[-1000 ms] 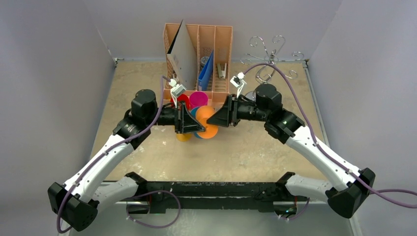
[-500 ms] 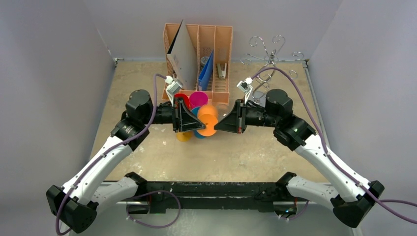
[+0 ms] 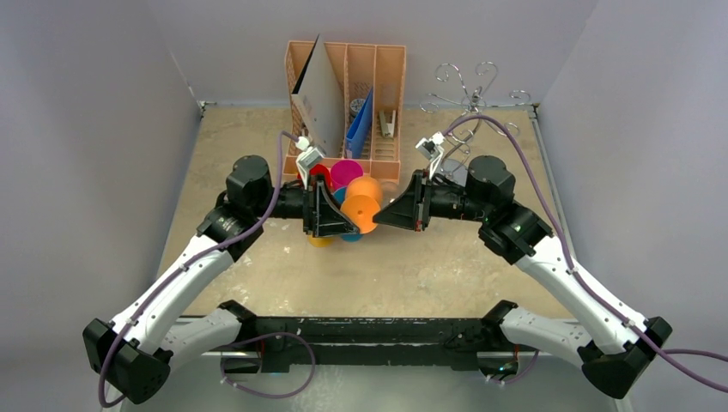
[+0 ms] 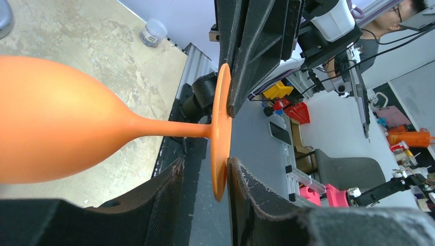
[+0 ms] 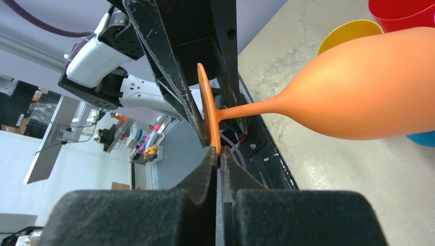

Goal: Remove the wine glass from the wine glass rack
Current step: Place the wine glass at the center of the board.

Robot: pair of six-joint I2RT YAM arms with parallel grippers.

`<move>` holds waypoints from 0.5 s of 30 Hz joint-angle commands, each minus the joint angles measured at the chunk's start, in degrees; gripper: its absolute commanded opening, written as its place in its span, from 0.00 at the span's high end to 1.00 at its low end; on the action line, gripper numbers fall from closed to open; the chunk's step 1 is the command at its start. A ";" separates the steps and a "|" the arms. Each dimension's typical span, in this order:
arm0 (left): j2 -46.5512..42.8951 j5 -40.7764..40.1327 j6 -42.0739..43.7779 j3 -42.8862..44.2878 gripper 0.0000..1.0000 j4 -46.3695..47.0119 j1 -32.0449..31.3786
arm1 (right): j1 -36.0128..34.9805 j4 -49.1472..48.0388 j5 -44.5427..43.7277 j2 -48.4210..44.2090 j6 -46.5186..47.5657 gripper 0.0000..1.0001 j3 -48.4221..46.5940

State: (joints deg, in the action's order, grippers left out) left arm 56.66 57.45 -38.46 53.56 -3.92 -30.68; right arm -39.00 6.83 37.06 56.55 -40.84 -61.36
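An orange wine glass (image 3: pixel 361 206) hangs upside down above the table between my two grippers, clear of the wine glass rack (image 3: pixel 470 94), a silver wire stand at the back right. My right gripper (image 5: pixel 218 151) is shut on the rim of the glass's round foot (image 5: pixel 208 110); the bowl (image 5: pixel 369 87) points away from it. My left gripper (image 4: pixel 205 164) is open around the same foot (image 4: pixel 220 128), with a gap on one side while the other finger lies close against the disc. In the top view the left gripper (image 3: pixel 342 215) and the right gripper (image 3: pixel 384 211) face each other.
A peach slotted organiser (image 3: pixel 343 86) with folders stands at the back centre. Under the glass sit coloured cups: red (image 3: pixel 319 174), pink (image 3: pixel 347 172) and yellow (image 3: pixel 320 240). A small jar (image 4: pixel 153 32) stands by the table edge.
My right gripper has shut on the glass's foot and its arm has drawn back to the right. My left gripper, shut on the foot before, has since opened. The glass sits slightly higher.
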 commanded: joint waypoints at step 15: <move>-1.33 -0.82 -2.13 -0.10 1.00 10.33 -0.39 | -0.27 -1.88 2.07 -1.28 2.65 0.59 -2.11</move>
State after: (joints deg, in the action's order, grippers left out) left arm 57.78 57.19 -42.59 53.56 2.98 -30.92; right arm -39.00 5.54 38.57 57.32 -40.53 -61.36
